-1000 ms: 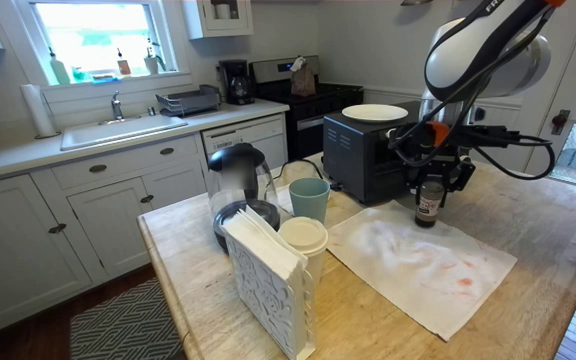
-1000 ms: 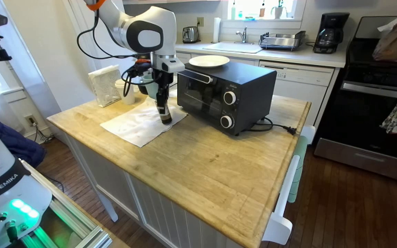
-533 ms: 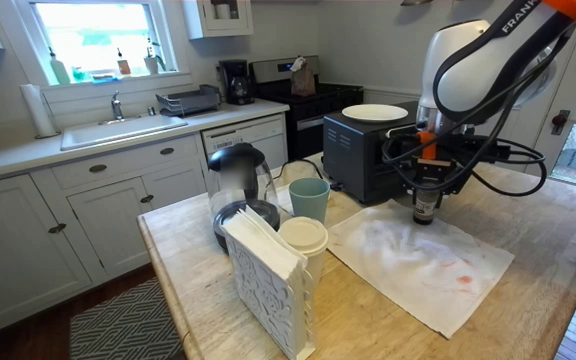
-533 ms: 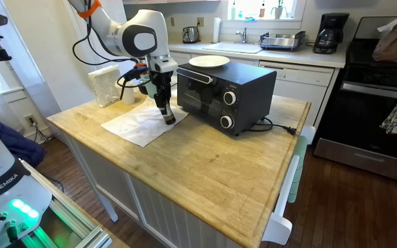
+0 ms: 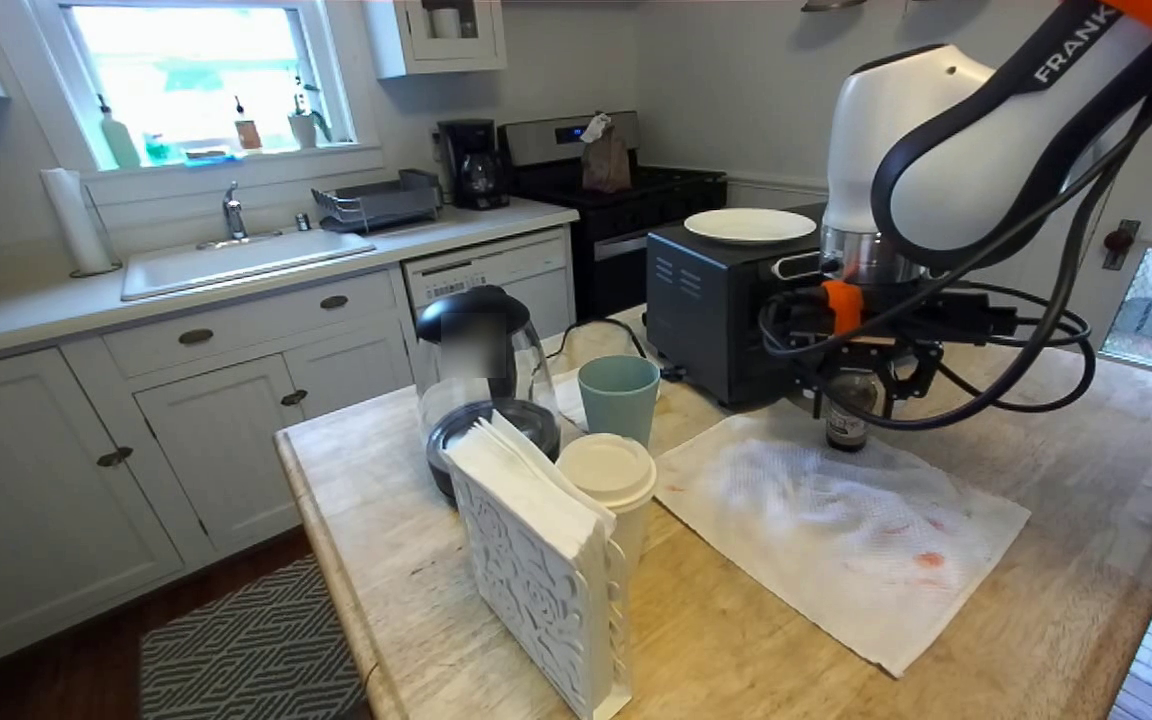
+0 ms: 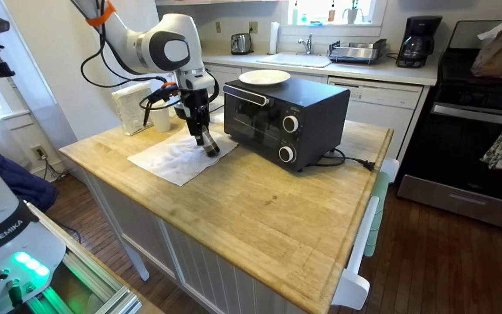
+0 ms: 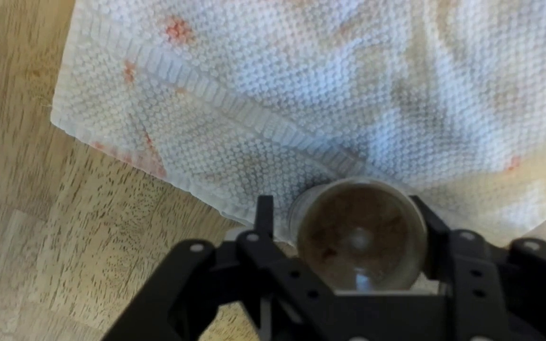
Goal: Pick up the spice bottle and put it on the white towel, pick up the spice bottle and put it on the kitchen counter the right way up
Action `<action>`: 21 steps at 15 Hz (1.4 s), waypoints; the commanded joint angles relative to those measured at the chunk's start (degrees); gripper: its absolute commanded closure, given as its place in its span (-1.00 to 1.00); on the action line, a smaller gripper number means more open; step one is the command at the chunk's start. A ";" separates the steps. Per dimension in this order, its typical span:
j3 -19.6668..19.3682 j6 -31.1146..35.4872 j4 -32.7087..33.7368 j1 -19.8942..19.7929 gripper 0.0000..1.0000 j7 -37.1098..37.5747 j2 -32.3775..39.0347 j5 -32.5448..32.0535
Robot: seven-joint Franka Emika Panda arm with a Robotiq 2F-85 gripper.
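Observation:
The spice bottle (image 5: 844, 432) stands on the white towel (image 5: 836, 560) near its edge by the oven. It looks tilted in an exterior view (image 6: 211, 150). In the wrist view its round glass end (image 7: 360, 237) faces the camera, with reddish-brown contents behind it; the cap cannot be made out. My gripper (image 7: 344, 208) is open around the bottle. There is a gap between the left finger (image 7: 264, 213) and the bottle; the right finger (image 7: 432, 222) is against or very close to it. The kitchen counter (image 6: 268, 209) lies under the towel.
A black toaster oven (image 6: 286, 117) with a white plate (image 6: 264, 77) on top stands close to the bottle. A teal cup (image 5: 619, 395), a lidded cup (image 5: 608, 470), a glass kettle (image 5: 481, 390) and a napkin holder (image 5: 536, 600) stand along one side of the counter.
The fingers have opened from around the bottle. The hand has tilted and shifted slightly, while the bottle stays on nearly the same spot of the towel.

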 commanded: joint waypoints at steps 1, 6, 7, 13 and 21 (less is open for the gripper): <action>0.41 -0.54 -2.08 0.53 -0.97 2.39 -1.88 -1.66; 0.58 -0.65 -2.35 -0.05 -1.00 1.29 -2.47 -0.68; 0.94 -0.49 -2.31 -0.64 -1.00 -0.29 -2.75 0.69; 4.25 -2.62 0.67 -5.75 -1.00 -21.75 -0.87 16.21; 2.98 -9.50 5.36 -6.80 -1.00 -26.88 2.92 21.20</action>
